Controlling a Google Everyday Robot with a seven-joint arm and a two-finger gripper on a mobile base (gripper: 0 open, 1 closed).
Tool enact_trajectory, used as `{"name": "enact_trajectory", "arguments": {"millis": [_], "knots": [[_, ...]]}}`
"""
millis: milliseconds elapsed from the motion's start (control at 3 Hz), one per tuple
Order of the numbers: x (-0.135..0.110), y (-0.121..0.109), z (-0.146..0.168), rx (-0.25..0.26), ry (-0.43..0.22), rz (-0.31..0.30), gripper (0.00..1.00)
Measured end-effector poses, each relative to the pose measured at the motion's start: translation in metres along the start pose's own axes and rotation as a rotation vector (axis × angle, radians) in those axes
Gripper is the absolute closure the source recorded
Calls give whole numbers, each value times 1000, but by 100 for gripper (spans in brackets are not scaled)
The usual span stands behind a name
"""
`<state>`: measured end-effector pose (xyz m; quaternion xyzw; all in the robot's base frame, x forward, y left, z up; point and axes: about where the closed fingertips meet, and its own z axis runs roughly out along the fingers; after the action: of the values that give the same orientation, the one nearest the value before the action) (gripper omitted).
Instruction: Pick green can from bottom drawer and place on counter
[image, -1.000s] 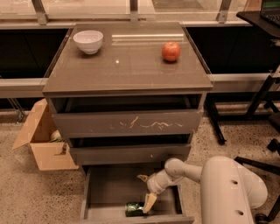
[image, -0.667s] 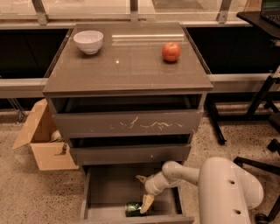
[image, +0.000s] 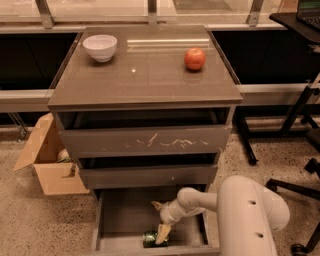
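The green can (image: 148, 239) lies on its side at the front of the open bottom drawer (image: 125, 215), against its low front. My gripper (image: 157, 222) reaches down into the drawer from the right, just above and to the right of the can. Its fingers are spread open, and the lower finger (image: 162, 233) is right beside the can's right end. Nothing is held. The counter (image: 145, 80) is the glossy grey-brown top of the cabinet above.
A white bowl (image: 100, 46) and a red apple (image: 195, 58) stand on the counter. The scratched top drawer (image: 145, 141) and the middle drawer (image: 147, 175) stick out slightly. A cardboard box (image: 47, 162) sits on the floor at the left. Black stand legs (image: 300, 120) are at the right.
My gripper has moved a little left and down inside the drawer, closer to the green can. The can has not moved.
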<state>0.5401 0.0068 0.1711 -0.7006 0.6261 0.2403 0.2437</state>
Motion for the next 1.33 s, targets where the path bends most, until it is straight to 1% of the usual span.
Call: {"name": "enact_trajectory", "arguments": {"millis": [333, 667, 1000, 1333], "knots": [[0, 0, 19, -12, 64, -17, 0], [2, 7, 40, -43, 111, -25, 0], [12, 18, 54, -68, 144, -18, 22], [9, 19, 50, -69, 146, -18, 45]]}}
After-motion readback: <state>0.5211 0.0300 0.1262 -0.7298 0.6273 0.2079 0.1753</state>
